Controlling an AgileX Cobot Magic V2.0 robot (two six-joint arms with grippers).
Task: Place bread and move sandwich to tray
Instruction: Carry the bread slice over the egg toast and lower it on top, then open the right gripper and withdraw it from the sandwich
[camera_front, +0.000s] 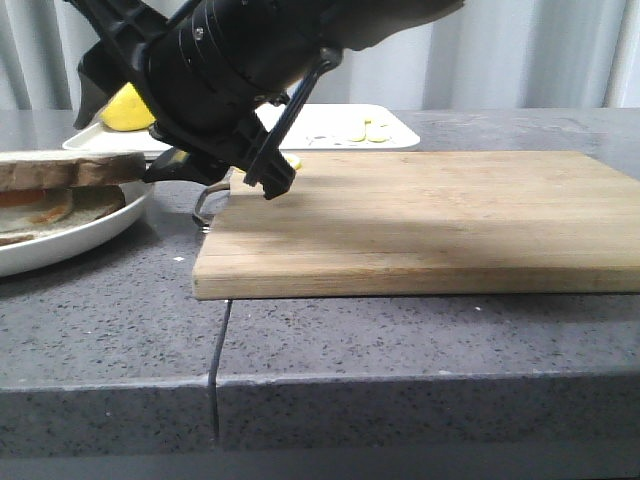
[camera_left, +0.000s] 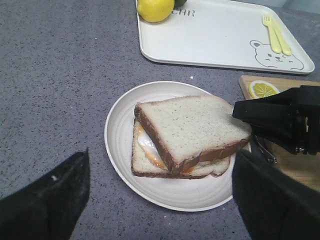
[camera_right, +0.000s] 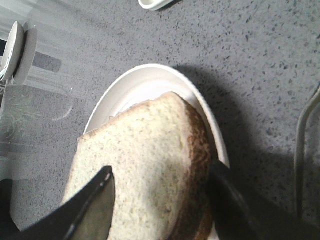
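Observation:
The bread (camera_left: 192, 125) lies tilted on the fried egg of the sandwich (camera_left: 145, 160), on the round white plate (camera_left: 120, 150). One end of it overhangs toward the cutting board. My right gripper (camera_right: 160, 172) is open and straddles that end: one finger (camera_right: 92, 205) is over the pale top face and the other is beside the brown crust. In the front view the bread (camera_front: 70, 168) sits level at the far left, with the right gripper (camera_front: 160, 168) at its end. My left gripper (camera_left: 160, 151) hovers above the plate, wide open and holding nothing. The white tray (camera_left: 215, 35) lies beyond the plate.
A lemon (camera_left: 155, 9) sits on the tray's corner. The wooden cutting board (camera_front: 430, 220) fills the middle of the table right beside the plate (camera_front: 60, 250). It has a metal handle loop (camera_front: 205, 208) and a lemon slice (camera_left: 263, 89) on its corner.

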